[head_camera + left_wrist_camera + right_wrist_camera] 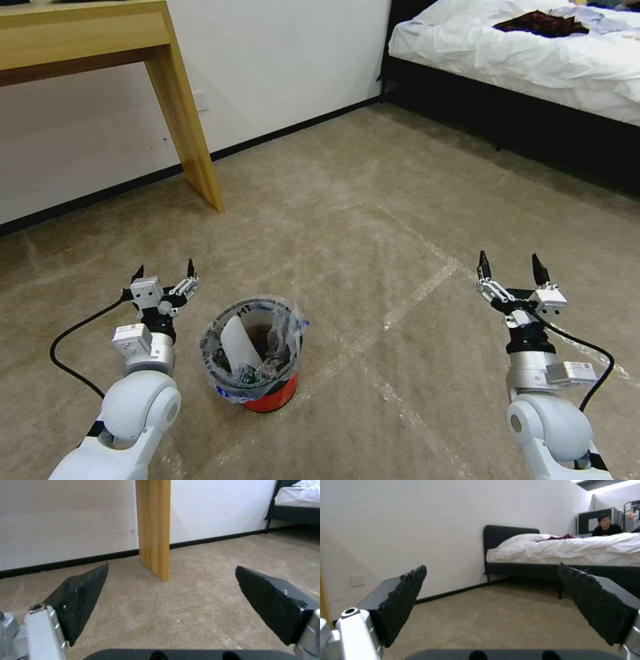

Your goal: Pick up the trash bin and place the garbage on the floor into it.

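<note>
One trash bin [257, 360], red, lined with a crinkly clear bag lettered black round the rim, standing upright on the floor [373, 220] at about 7 o'clock of the head view. Inside it, garbage [248, 350]: one flat white piece leaning against the bag's wall, plus a dark jumble with green and clear bits, too tangled to count. No loose litter on the carpet around it. Shiny tape lines [427, 283] crossing the carpet from 3 o'clock down toward 6.

Two grippers, both raised off the floor, tips pointing away from the robot. Left gripper [164, 273] just beside the bin at its 10 o'clock, not touching; jaws wide apart, nothing between them, carpet and one wooden leg [154, 527] beyond in the left wrist view. Right gripper [511, 263] well apart from the bin, at its 2 o'clock; jaws likewise spread wide and empty.

One light-wood worktop [80, 33] at 11 o'clock against the white wall. One bed [533, 53] with white bedding at 1 o'clock, a dark red cloth [541, 23] lying on it.
</note>
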Motion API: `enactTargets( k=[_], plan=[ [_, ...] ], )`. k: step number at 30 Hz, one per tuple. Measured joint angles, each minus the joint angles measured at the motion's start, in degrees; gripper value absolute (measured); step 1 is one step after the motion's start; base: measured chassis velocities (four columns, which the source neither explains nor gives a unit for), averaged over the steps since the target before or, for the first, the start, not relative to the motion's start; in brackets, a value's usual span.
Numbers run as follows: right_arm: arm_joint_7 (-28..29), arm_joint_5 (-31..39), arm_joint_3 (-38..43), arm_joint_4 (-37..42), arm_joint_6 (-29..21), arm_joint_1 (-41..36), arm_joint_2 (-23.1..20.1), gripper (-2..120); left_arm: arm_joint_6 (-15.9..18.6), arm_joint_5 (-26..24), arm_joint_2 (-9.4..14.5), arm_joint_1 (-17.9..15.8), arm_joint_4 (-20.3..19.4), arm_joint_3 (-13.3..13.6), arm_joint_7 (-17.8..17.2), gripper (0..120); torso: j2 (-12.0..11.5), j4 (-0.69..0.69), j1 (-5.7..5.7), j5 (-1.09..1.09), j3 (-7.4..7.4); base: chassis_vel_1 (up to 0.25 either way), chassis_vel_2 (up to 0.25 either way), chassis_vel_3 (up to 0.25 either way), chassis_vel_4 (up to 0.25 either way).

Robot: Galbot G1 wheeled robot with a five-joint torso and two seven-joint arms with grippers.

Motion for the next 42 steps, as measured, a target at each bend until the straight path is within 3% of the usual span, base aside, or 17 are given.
enactTargets(
  k=[42],
  plan=[
    [0.0,0.0,0.0,0.0,0.0,0.0,0.0,100,0.0,0.0,0.0,0.0,0.0,0.0,0.0,100,0.0,0.0,0.0,0.0,0.0,0.0,0.0,0.0,0.0]
  ],
)
